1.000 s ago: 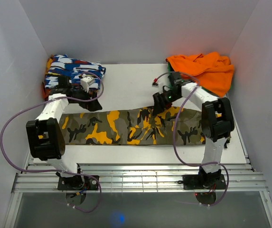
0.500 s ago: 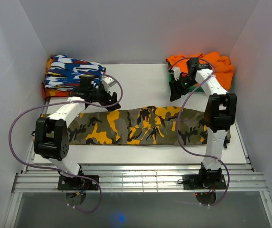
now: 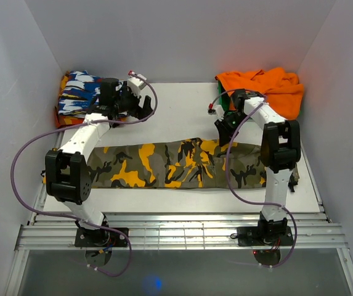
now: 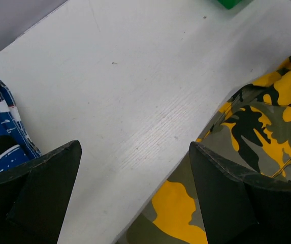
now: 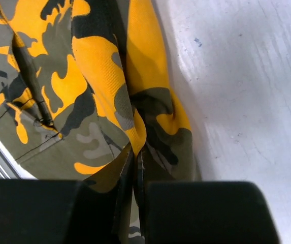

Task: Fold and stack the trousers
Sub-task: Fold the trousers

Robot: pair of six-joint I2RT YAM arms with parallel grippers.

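Observation:
The camouflage trousers [image 3: 164, 163] lie flat in a long strip across the table, left to right. My right gripper [image 3: 224, 131] sits at their far edge, right of the middle. In the right wrist view it [image 5: 136, 178] is shut on a bunched fold of the trousers [image 5: 99, 66], the cloth pinched between the jaws. My left gripper [image 3: 143, 110] hovers open over bare table beyond the trousers' left half. In the left wrist view its fingers [image 4: 43, 188] stand wide apart with nothing between them, and the edge of the trousers [image 4: 257, 127] lies under the right finger.
A folded blue-white-red garment [image 3: 81, 89] lies at the far left corner, its edge [image 4: 3, 127] beside my left gripper. A plain orange cloth [image 3: 271, 89] is heaped at the far right. A green item [image 4: 230, 3] shows at the table's [image 3: 176, 111] far side. Walls enclose the table on three sides.
My right gripper came down from the orange cloth to the trousers' far edge and shut on a fold. My left gripper moved further back, staying open.

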